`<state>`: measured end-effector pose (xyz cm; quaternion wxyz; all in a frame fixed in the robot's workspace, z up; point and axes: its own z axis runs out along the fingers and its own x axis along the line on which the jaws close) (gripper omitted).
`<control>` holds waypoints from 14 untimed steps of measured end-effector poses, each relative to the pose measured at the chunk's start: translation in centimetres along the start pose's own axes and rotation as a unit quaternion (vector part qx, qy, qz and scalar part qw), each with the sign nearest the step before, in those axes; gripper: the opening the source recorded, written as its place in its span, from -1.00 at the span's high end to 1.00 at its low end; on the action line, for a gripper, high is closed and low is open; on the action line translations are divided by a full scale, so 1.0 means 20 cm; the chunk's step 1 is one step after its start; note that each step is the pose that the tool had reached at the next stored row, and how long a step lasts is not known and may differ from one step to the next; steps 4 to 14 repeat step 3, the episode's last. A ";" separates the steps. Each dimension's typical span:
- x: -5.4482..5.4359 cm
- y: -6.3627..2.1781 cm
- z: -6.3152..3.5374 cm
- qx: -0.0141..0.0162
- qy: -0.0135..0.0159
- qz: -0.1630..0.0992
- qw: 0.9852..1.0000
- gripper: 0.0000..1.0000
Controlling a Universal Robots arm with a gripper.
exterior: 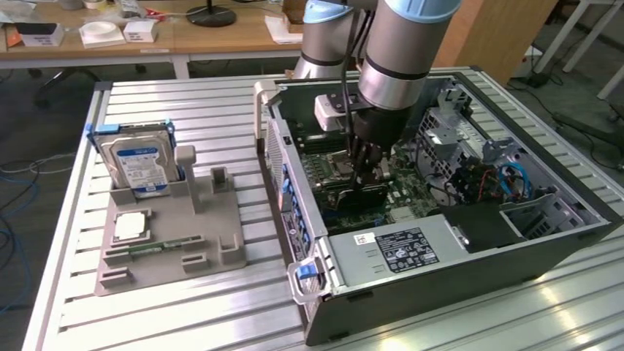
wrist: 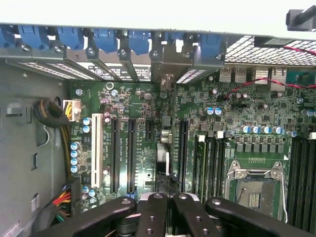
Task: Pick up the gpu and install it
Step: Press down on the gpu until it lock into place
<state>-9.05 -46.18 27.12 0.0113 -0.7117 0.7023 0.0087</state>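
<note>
The gpu (wrist: 163,155) is seen edge-on in the wrist view, standing upright over the motherboard (wrist: 138,98) among the long black expansion slots (wrist: 114,155), its metal end towards the row of blue slot clips (wrist: 103,39) at the case's back wall. The gripper (wrist: 167,196) has its fingers drawn in close on either side of the card's upper edge and appears to hold it. In the exterior view the gripper (exterior: 366,183) reaches straight down into the open computer case (exterior: 546,241), with the empty processor socket (exterior: 337,162) at its 10 o'clock. The power supply (exterior: 400,248) sits at 6 o'clock from the gripper. Well apart, at 9 o'clock of the case, a grey parts tray (exterior: 171,274) carries an upright hard drive (exterior: 139,164), a processor chip (exterior: 131,227) and a memory stick (exterior: 161,246)
</note>
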 end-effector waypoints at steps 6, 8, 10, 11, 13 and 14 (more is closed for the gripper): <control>0.00 0.000 0.000 0.000 0.000 0.000 1.000 0.80; 0.00 0.000 0.000 0.000 0.000 0.000 1.000 0.80; 0.00 0.000 0.000 0.000 0.000 0.000 1.000 0.80; 0.00 0.000 0.000 0.000 0.000 0.000 1.000 0.80; 0.00 0.000 0.000 0.000 0.000 0.000 1.000 0.80; 0.00 0.000 0.000 0.000 0.000 0.000 1.000 0.80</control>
